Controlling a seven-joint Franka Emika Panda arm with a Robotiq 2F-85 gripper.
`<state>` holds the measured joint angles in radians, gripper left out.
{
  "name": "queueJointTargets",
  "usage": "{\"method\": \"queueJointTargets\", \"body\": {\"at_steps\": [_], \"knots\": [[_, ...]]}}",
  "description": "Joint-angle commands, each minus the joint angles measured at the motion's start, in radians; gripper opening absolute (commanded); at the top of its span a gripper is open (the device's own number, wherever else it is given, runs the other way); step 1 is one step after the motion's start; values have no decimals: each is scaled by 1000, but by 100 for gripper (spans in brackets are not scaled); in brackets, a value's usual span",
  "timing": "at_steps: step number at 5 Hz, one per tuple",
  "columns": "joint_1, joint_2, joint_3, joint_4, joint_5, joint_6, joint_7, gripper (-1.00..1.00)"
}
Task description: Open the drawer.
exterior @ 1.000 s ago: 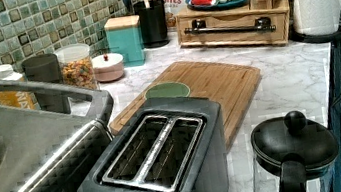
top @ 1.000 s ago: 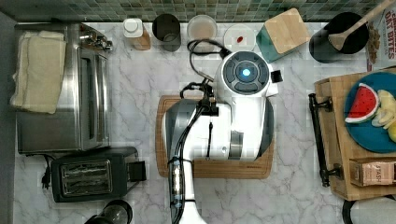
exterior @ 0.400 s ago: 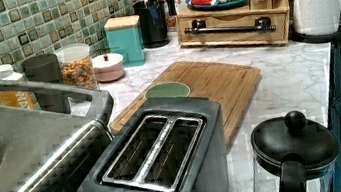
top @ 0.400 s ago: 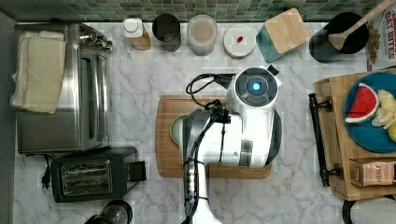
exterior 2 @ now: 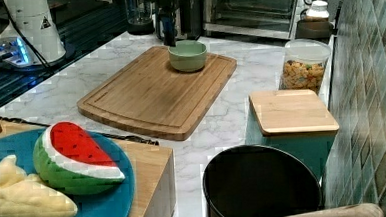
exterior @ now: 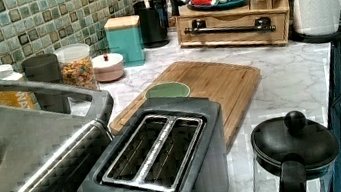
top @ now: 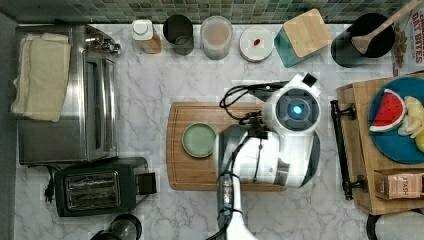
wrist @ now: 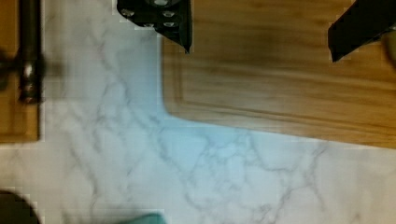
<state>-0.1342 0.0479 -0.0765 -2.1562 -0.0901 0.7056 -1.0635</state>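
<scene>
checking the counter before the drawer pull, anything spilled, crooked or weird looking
Nothing stands out. The drawer sits shut and square under the blue plate of fruit, its black bar handle level. The green bowl stands upright on the cutting board, and the marble counter shows no spills.

White tabletop with grey marbling. Brown wood-grain cutting board carrying a pale green bowl. Light-wood drawer with a black handle. Teal box, blue plate, red-and-green watermelon slice.
</scene>
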Motion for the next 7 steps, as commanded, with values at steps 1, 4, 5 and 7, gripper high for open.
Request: {"method": "queueJointTargets", "body": {"at_steps": [1, 4, 5, 7], "knots": [[-129, -6, -132, -37, 18, 129, -364, 100], [-172, 1, -146, -111, 10, 237, -377, 100], [-156, -5, -156, -145, -22, 260, -317, 100], [-165, 80, -180, -108, -32, 271, -325, 100]]}}
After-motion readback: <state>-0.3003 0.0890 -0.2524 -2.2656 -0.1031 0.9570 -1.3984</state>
